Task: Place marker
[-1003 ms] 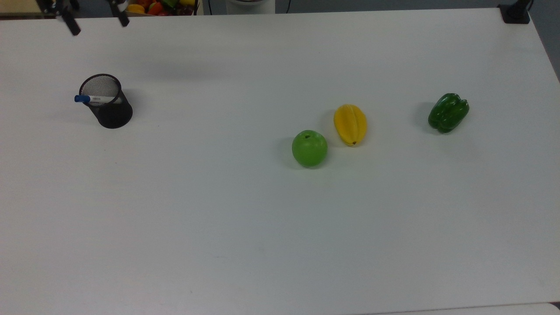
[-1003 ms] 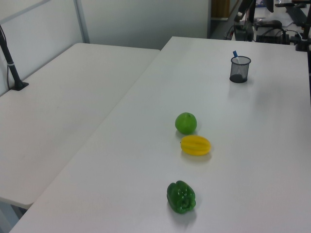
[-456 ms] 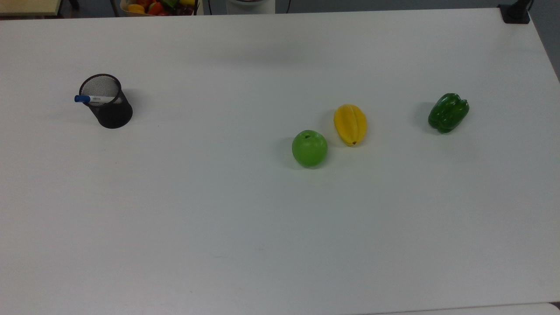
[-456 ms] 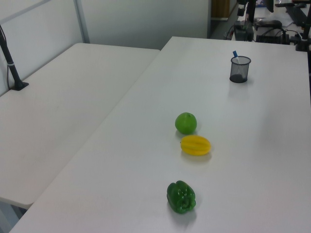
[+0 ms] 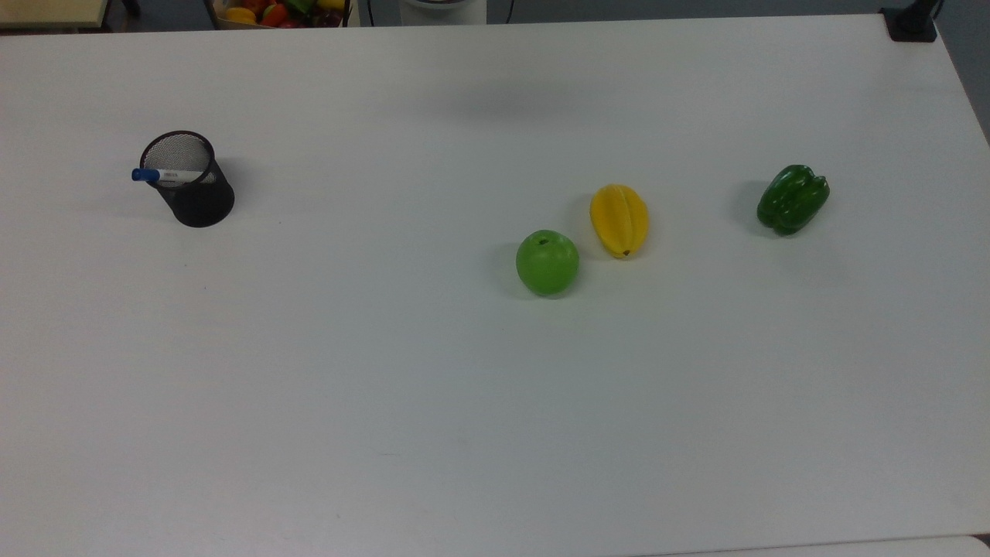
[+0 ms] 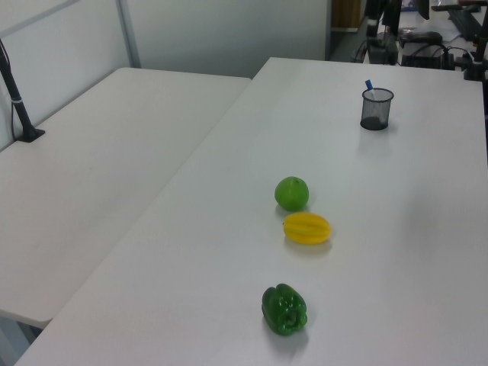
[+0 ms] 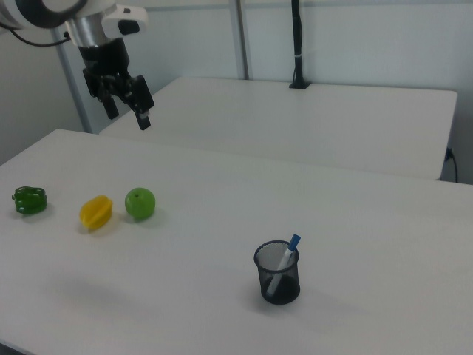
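Marker (image 5: 166, 175), slim white plastic with blue cap, found standing tilted inside black wire-mesh cup (image 5: 193, 186), cap end leaning over the rim toward the top view's left. Cup upright on smooth matte white tabletop (image 5: 433, 402). Well apart from cup: round glossy green apple (image 5: 547, 262) just beside ribbed yellow starfruit (image 5: 619, 220); lobed dark green bell pepper (image 5: 792, 199) further toward the top view's right. Gripper (image 7: 126, 106) seen raised high above tabletop in the right view, over the fruit end, fingers spread, holding nothing. Compared with a second ago: dark fingers gone from the top view's upper left corner; marker, cup and fruit unmoved.
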